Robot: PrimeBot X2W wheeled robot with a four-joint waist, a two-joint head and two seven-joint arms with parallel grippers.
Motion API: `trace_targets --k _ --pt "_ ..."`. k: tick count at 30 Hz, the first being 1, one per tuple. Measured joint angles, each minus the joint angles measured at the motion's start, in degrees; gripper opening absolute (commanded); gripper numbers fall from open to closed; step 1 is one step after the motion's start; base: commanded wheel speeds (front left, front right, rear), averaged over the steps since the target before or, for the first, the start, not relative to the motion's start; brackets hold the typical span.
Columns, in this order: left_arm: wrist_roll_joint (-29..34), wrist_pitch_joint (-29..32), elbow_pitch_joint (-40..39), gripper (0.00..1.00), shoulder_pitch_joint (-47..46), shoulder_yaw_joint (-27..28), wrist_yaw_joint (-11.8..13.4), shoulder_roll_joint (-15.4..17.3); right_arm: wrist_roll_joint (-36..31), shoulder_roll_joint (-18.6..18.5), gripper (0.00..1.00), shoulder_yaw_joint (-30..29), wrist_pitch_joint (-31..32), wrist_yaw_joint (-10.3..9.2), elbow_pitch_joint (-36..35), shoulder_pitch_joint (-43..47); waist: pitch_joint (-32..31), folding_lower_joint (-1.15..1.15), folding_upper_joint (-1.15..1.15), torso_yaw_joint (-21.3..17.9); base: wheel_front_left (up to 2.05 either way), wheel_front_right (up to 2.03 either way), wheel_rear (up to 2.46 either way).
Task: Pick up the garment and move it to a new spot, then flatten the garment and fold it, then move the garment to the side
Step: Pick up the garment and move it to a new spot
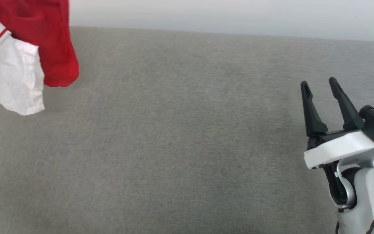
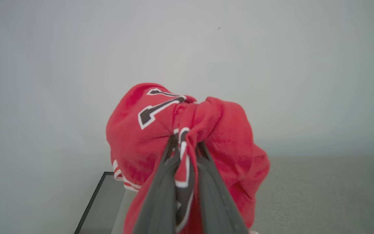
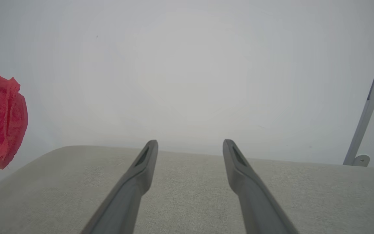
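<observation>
**Shirt hangs from left claw**

The left claw [image 2: 187, 143] is pinched on a fold of the red shirt [image 2: 226, 130]. The cloth bunches around and beyond its fingertips, with black, white-edged lettering showing to their left. In the head view a white sleeve dangles above the grey desk [image 1: 174, 130]. The right claw [image 1: 318, 82] stands spread and empty over the desk, well apart from the shirt, which hangs off to its left.

Red garment [image 1: 54, 42], white sleeve [image 1: 15, 78] dangling, hangs top left over grey counter [image 1: 174, 130]; right gripper [image 1: 318, 83] lower right, jaws apart, empty.
</observation>
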Motion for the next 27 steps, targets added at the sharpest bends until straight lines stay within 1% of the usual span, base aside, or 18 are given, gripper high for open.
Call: trace_targets --k 3,9,13,17,22,27 --pt "-0.78 3.03 -5.69 0.0 1.69 -0.15 1.12 0.85 0.0 0.1 1.0 -0.97 -0.49 0.0 0.14 0.75 -0.76 0.0 0.0 -1.64 0.0 0.0 0.0" --pt "-3.13 8.91 -16.63 0.0 5.75 -0.58 4.03 1.26 0.15 0.7 1.0 -2.19 -1.38 0.0 0.21 1.69 -2.0 0.0 0.0 -5.59 0.0 0.0 0.0" --pt "-3.8 12.65 -23.69 0.0 8.0 -2.09 5.92 0.71 0.33 1.04 1.0 -2.96 -2.0 0.0 0.34 2.1 -2.55 0.0 0.0 -8.62 0.0 0.0 0.0" --pt "-4.09 15.81 -29.86 0.0 9.33 -4.32 7.54 -0.57 0.43 1.34 1.0 -3.27 -2.6 0.0 0.55 2.69 -2.69 0.0 0.0 -11.71 0.0 0.0 0.0" --pt "-4.0 19.37 -33.61 0.0 11.6 -8.77 8.77 -3.33 0.48 2.04 1.0 -3.35 -3.69 0.0 1.03 2.85 -1.89 0.0 0.0 -15.1 0.0 0.0 0.0" --pt "-3.71 21.45 -32.96 0.0 14.07 -12.9 9.02 -5.58 0.8 2.63 1.0 -2.98 -4.99 0.0 2.18 2.65 -0.49 0.0 0.0 -17.99 0.0 0.0 0.0"
